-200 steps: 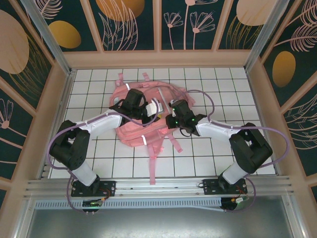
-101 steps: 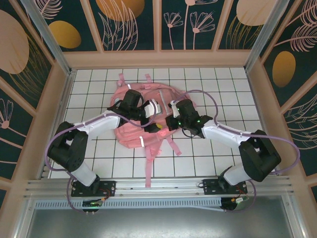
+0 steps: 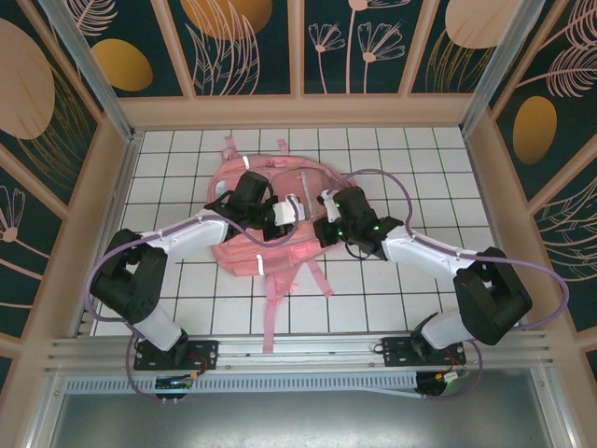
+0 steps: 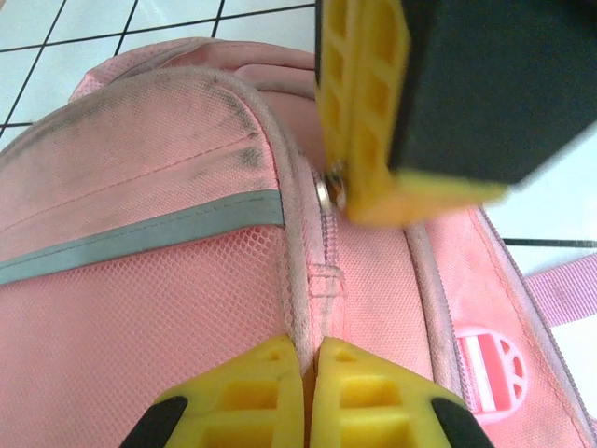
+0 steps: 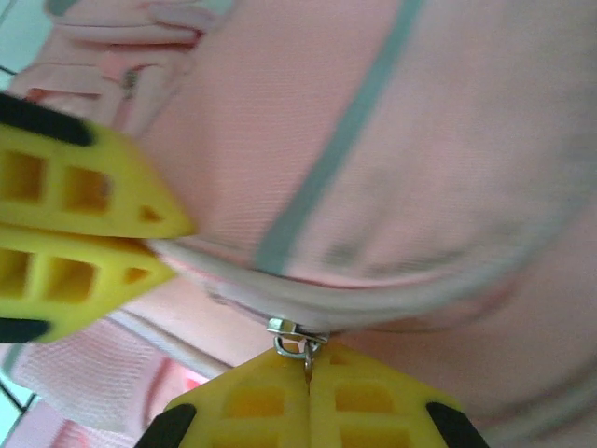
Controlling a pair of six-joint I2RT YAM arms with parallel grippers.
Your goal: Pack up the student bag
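Pink, the student bag is lying mid table, its straps trailing toward six o'clock as before. We are seeing the right jaws clamped on the zip pull, the left jaws on the seam, probably working the zip.

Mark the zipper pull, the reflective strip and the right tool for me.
zipper pull [image 5: 293, 336], right wrist view, its metal ring.
reflective strip [image 4: 140, 239], left wrist view, middle of the grey band.
right tool [image 5: 308, 371], right wrist view, where its yellow tips meet.
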